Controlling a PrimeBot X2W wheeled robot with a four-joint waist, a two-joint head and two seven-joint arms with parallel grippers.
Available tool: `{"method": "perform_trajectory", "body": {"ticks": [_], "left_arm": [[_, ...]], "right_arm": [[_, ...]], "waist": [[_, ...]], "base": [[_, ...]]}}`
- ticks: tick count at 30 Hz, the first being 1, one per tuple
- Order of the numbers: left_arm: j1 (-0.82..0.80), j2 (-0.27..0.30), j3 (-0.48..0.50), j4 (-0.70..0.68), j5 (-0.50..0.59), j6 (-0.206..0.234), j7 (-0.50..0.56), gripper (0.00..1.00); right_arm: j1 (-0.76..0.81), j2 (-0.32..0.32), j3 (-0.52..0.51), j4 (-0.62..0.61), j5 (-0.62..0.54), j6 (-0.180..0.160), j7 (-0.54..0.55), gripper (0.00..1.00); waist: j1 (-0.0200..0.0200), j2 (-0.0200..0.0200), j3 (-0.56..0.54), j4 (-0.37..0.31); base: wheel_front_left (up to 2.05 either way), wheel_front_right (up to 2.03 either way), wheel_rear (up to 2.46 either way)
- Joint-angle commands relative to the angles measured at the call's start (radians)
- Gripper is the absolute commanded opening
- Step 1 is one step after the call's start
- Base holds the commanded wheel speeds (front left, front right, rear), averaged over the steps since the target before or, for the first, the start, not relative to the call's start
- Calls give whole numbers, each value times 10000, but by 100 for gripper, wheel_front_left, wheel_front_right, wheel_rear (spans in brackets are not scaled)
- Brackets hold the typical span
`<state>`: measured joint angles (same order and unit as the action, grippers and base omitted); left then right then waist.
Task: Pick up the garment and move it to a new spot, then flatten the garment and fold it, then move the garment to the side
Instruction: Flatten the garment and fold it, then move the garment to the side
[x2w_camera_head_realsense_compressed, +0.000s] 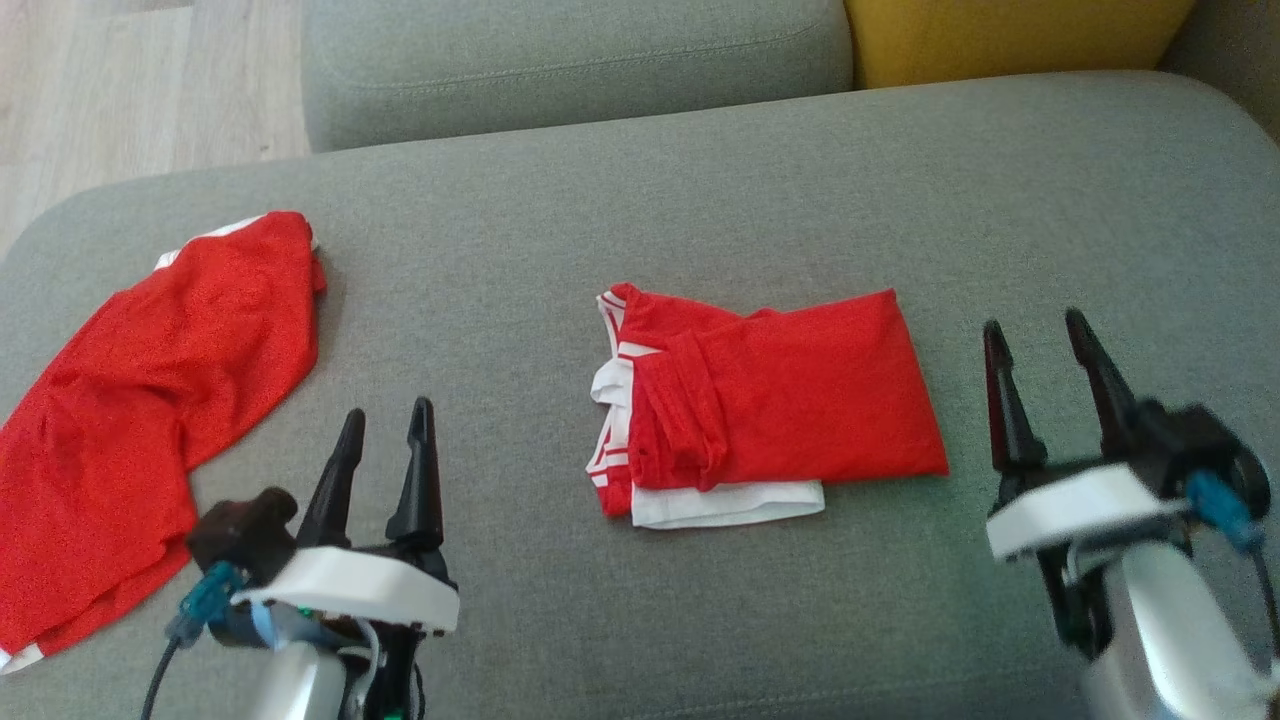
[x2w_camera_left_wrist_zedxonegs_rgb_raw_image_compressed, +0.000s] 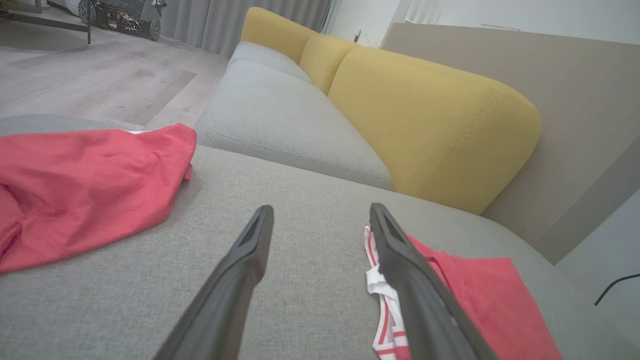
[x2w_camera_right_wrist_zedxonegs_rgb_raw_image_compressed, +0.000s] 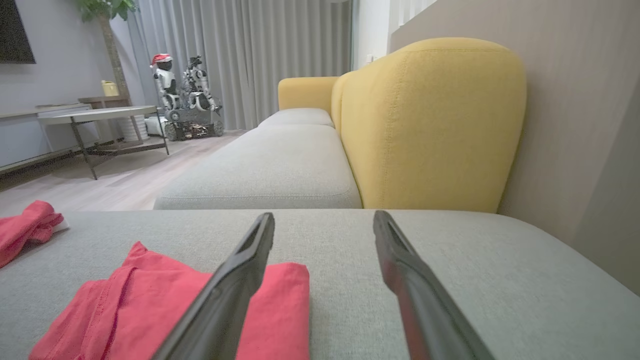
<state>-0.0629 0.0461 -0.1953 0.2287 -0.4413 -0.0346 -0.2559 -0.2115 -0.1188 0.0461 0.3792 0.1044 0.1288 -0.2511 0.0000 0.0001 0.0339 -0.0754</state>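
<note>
Item 1. Folded red jersey garment with white striped trim (x2w_camera_head_realsense_compressed: 790, 390): we record a compact rectangle lying flat near the middle of the grey woven sofa seat cushion (x2w_camera_head_realsense_compressed: 700, 180). Its long axis runs left to right across the head view, and white hem shows at its near edge and left end.

Item 2. Left gripper (x2w_camera_head_realsense_compressed: 388, 412): fingers parted, nothing between them. It stands off the garment's left end, with a stretch of cushion between.

Item 3. Right gripper (x2w_camera_head_realsense_compressed: 1035, 328): fingers likewise spread and empty. It is near the garment's right short edge, so we judge it the nearer arm for the move aside.

Item 4. Loose, rumpled red garment with white trim (x2w_camera_head_realsense_compressed: 150, 400): it lies at the cushion's far left, well apart from the folded one.

We judge the folding done and the shift aside not yet made.
</note>
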Motion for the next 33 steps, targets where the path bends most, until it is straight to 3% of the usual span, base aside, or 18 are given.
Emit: {"method": "perform_trajectory", "body": {"ticks": [1, 8, 20, 33], "left_arm": [[-173, 41, 290, -408, 135, 70, -59, 100], [190, 41, 313, -779, 632, 72, -59, 100], [236, 41, 282, -896, 706, 89, -59, 100], [-184, 41, 143, -867, 700, 47, -59, 100]], "right_arm": [[178, 132, 48, -622, -186, 19, -106, 100], [1071, 446, -340, -1377, -563, 19, -106, 100], [1236, 634, -455, -1687, -674, 19, 73, 100], [299, 670, -588, -965, -314, 19, 708, 100]], "waist": [[0, -1, 6, -25], [0, -1, 7, -100], [0, -1, 55, -20], [0, -1, 647, 381]], "base": [[0, 0, 0], [0, 0, 0], [0, 0, 0], [0, 0, 0]]}}
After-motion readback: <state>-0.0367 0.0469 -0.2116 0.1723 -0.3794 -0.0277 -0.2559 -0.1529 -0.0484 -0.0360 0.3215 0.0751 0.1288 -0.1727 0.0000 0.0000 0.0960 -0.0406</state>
